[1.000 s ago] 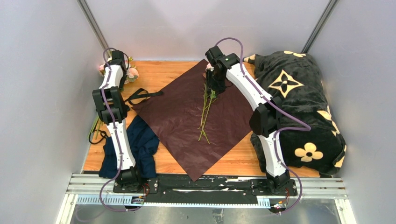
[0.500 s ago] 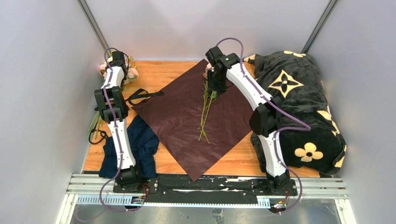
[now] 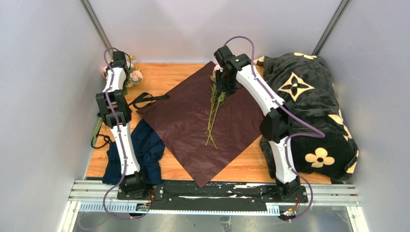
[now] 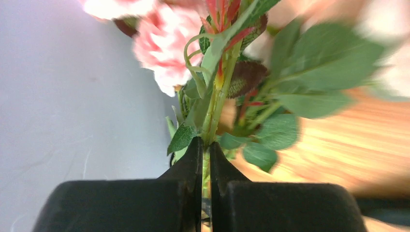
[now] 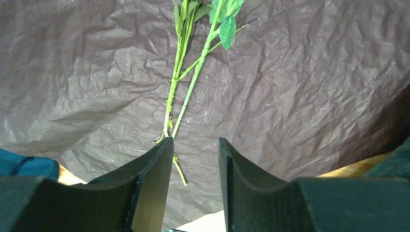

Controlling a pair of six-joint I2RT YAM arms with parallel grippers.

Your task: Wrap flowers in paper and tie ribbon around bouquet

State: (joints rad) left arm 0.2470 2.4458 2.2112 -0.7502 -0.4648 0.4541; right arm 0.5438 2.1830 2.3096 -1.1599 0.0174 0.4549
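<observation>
Left pincer: the left gripper (image 4: 205,147) is at the far left corner of the table, its fingers (image 4: 188,164) pressed together with only a slit between them.
Left pincer, hold: it is clamped on one thin green stem (image 4: 215,106) of the flowers (image 4: 159,43); the stem runs straight up out of the fingertips.
Flowers from left pincer: pink blooms and green leaves crowd just beyond the tips, and the grey wall (image 4: 58,96) is on one side with the wooden table (image 4: 338,145) on the other.
Flowers from above: the bunch (image 3: 135,76) lies in the far left corner, beside the left wrist.
Right pincer: the right gripper (image 5: 196,145) hangs over the paper (image 5: 300,96) with its fingers apart and nothing between them.
Right pincer, contact: it touches neither the paper nor the stems, as far as the wrist view shows.
Loose stems from right pincer: two leafy stems (image 5: 186,82) lie side by side on the paper just ahead of the tips, their cut ends nearest the gap.
Loose stems from above: they (image 3: 212,113) run from the right wrist toward the middle of the sheet.
Paper: the crinkled burgundy sheet (image 3: 188,135) is spread flat as a diamond on the table.
Ribbon: the black strip (image 3: 145,100) lies on the wood at the paper's left corner, beside the left arm.
Cloth: a navy cloth (image 3: 147,147) lies bunched at the near left, against the paper's edge.
Blanket: a black blanket with cream flowers (image 3: 309,111) is heaped along the right side.
</observation>
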